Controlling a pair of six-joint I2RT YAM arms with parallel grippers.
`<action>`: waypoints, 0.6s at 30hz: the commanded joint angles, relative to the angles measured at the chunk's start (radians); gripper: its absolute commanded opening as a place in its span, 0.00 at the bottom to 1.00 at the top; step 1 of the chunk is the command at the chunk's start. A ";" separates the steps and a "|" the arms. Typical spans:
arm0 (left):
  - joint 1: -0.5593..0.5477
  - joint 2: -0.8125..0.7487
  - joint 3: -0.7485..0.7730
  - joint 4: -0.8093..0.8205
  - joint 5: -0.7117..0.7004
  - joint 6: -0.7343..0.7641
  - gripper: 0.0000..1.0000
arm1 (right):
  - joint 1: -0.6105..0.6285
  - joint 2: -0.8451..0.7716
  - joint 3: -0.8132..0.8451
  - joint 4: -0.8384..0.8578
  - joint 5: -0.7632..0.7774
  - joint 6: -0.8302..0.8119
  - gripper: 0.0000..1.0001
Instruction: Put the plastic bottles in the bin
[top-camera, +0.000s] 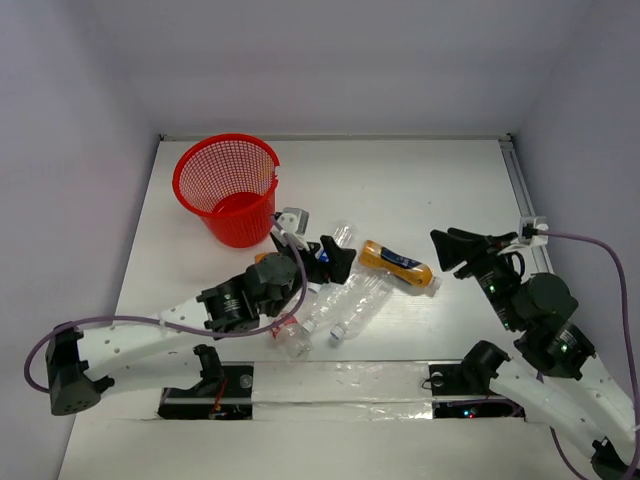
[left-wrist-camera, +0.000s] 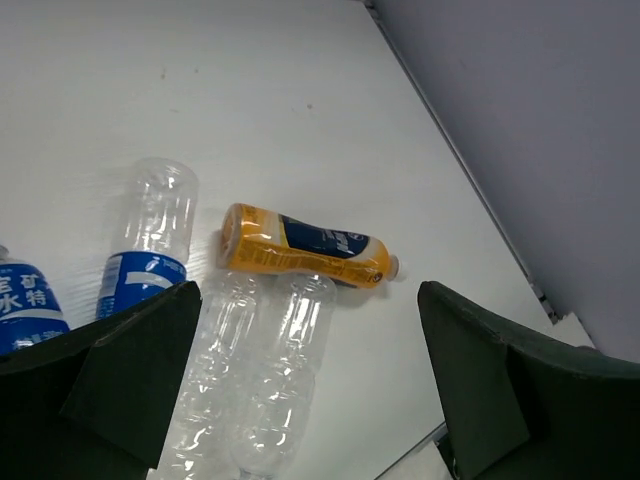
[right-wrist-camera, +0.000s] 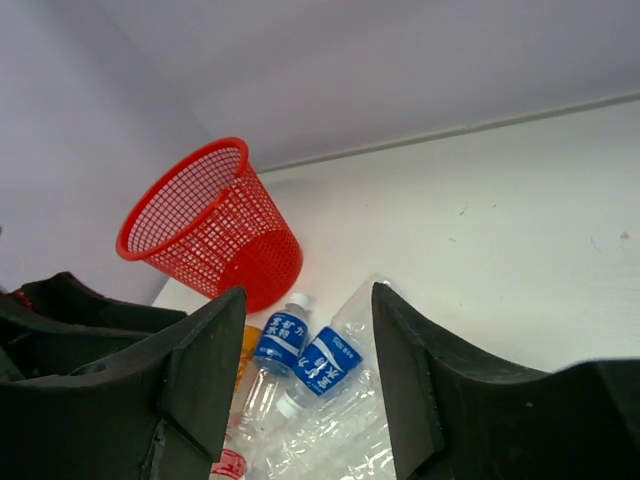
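Note:
The red mesh bin (top-camera: 236, 222) stands upright at the back left; it also shows in the right wrist view (right-wrist-camera: 215, 228). An orange bottle (top-camera: 397, 264) with a dark label lies mid-table, also seen in the left wrist view (left-wrist-camera: 300, 250). Two clear bottles (top-camera: 358, 300) lie side by side near it, and a red-labelled one (top-camera: 291, 336) lies closer in. Two blue-labelled bottles (right-wrist-camera: 283, 340) lie by the bin. My left gripper (top-camera: 338, 265) is open and empty, hovering over the clear bottles (left-wrist-camera: 270, 380). My right gripper (top-camera: 450, 250) is open and empty, right of the orange bottle.
White walls close the table at the back and both sides. A metal rail (top-camera: 520, 190) runs along the right edge. Taped strips (top-camera: 340, 390) and the arm bases lie along the near edge.

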 joint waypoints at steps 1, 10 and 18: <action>0.002 0.060 0.065 0.106 0.087 -0.010 0.88 | -0.002 -0.048 0.018 -0.037 0.057 -0.004 0.58; 0.002 0.201 0.101 0.122 0.128 0.007 0.33 | -0.002 -0.062 0.031 -0.053 0.015 -0.021 0.00; 0.002 0.002 -0.019 -0.272 -0.208 -0.237 0.00 | -0.002 0.105 0.003 0.042 -0.235 -0.038 0.00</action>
